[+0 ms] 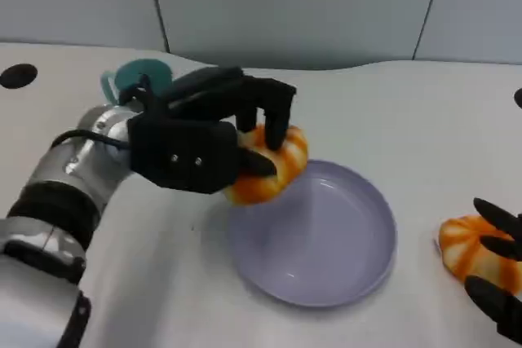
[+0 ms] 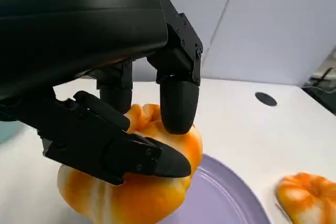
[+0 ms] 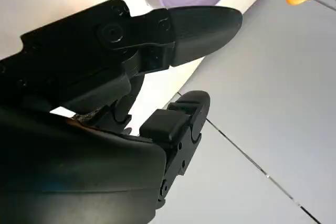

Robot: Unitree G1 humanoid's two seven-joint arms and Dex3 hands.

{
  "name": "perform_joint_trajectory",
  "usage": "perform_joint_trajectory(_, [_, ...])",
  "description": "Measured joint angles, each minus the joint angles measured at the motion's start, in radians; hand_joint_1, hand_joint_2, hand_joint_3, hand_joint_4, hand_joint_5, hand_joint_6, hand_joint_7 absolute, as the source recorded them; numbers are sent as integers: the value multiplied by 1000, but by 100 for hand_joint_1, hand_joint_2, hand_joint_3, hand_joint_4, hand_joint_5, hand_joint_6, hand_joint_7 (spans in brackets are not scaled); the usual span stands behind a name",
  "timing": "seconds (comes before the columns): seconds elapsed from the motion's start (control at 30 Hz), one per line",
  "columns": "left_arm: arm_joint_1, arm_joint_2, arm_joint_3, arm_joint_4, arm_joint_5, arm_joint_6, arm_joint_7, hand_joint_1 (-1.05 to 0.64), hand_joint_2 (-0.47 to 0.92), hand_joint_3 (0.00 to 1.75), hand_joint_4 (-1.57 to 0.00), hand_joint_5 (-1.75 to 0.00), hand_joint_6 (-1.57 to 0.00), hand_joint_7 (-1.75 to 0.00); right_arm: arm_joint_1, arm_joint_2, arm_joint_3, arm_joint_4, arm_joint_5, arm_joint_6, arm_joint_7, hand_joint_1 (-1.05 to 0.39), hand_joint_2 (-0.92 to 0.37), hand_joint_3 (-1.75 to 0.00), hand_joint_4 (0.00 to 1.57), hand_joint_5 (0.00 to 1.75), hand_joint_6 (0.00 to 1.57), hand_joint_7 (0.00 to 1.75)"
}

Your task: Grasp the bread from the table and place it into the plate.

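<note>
Over the plate's (image 1: 359,270) far-left rim, the left hand (image 1: 204,132) grips a bread roll (image 1: 273,170); the right hand's (image 1: 497,275) fingers are spread beside a second roll (image 1: 466,246).

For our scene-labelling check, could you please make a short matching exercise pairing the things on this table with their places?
Things:
1. orange-and-white bread roll in the left hand
2. second orange-and-white bread roll
3. round lilac plastic plate
4. teal cup

Places:
A. behind the left hand
B. middle of the white table
C. over the plate's far-left rim
D. beside the right hand

Pairs: 1-C, 2-D, 3-B, 4-A
</note>
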Motion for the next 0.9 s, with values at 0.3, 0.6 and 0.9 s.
perform_joint_trajectory(0.3, [-19, -63, -61, 1, 23, -36, -10, -11, 74, 33, -81, -175, -61, -175, -13, 0, 8, 21, -18, -19, -10, -38, -92, -31, 81, 23, 71, 0])
perform_joint_trajectory(0.6, [-27, -84, -136, 42, 137, -35, 73, -24, 75, 20, -70, -175, -46, -175, -8, 3, 10, 19, -18, -17, -17, -39, -92, -31, 79, 22, 71, 0])
perform_joint_trajectory(0.9, [-90, -77, -228, 88, 264, -12, 133, -45, 80, 0, -40, -135, -39, -117, 0, 7, 18, -5, -36, 4, -25, -39, -92, -32, 79, 21, 71, 0])
